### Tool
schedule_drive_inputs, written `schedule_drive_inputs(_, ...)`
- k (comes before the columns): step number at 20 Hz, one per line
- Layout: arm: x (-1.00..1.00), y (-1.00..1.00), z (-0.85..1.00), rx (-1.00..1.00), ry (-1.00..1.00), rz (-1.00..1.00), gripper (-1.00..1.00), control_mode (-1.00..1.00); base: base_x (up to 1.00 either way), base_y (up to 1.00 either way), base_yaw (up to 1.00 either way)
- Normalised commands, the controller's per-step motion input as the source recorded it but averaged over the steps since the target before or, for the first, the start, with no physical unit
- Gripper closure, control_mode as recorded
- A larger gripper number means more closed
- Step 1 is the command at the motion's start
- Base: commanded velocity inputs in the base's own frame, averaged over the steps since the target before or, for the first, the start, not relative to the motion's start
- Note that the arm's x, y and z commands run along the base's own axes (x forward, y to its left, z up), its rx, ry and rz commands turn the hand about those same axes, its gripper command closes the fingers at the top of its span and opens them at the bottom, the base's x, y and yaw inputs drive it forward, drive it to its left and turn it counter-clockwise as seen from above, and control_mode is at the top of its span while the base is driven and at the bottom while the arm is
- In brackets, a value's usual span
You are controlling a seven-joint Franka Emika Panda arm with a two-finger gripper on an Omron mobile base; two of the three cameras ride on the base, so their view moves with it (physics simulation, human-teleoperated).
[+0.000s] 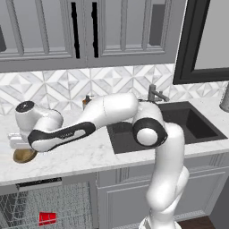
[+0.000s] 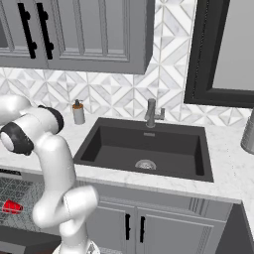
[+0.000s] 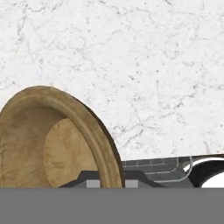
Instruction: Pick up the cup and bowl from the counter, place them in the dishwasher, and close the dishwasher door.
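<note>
The golden-brown bowl (image 1: 24,155) is at the far left of the white marble counter (image 1: 80,156), right under my hand. My gripper (image 1: 19,148) reaches down onto it. In the hand view the bowl (image 3: 52,144) looms large at lower left, and my gripper (image 3: 112,183) is shut on its near rim, one fingertip inside and one outside. Whether the bowl still touches the counter I cannot tell. The red cup (image 1: 47,218) lies on its side in the wire rack of the open dishwasher (image 1: 44,203) below the counter, and it also appears as the cup (image 2: 11,206) at lower left.
The black sink (image 1: 179,125) with its faucet (image 1: 154,93) lies right of my arm. A soap dispenser (image 2: 78,112) stands by the backsplash. Grey wall cabinets (image 1: 85,31) hang above. A grey canister (image 2: 248,131) stands at the far right.
</note>
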Motion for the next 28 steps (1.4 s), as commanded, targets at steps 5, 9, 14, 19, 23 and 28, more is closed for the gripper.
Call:
schedule_drive_inputs(5, -1.0, -0.01, 0.33, -0.26, -0.16, 0.0, 1.0, -1.0, 0.0, 0.0, 0.0)
schedule_drive_inputs(9, -1.0, 0.3, 0.02, -0.31, -0.02, 0.0, 1.0, -1.0, 0.0, 0.0, 0.0)
schedule_drive_inputs(14, -0.71, 0.36, -0.48, -0.26, 0.05, -0.04, 1.0, -1.0, 0.0, 0.0, 0.0)
schedule_drive_inputs(19, -0.32, 0.0, -0.9, -0.38, -0.02, -0.15, 1.0, -1.0, 0.0, 0.0, 0.0)
schedule_drive_inputs(23, -0.11, -0.01, -0.86, -0.29, -0.03, -0.11, 1.0, -1.0, 0.0, 0.0, 0.0)
schedule_drive_inputs(28, -0.02, 0.0, -0.25, -0.07, -0.16, -0.04, 1.0, -1.0, 0.0, 0.0, 0.0)
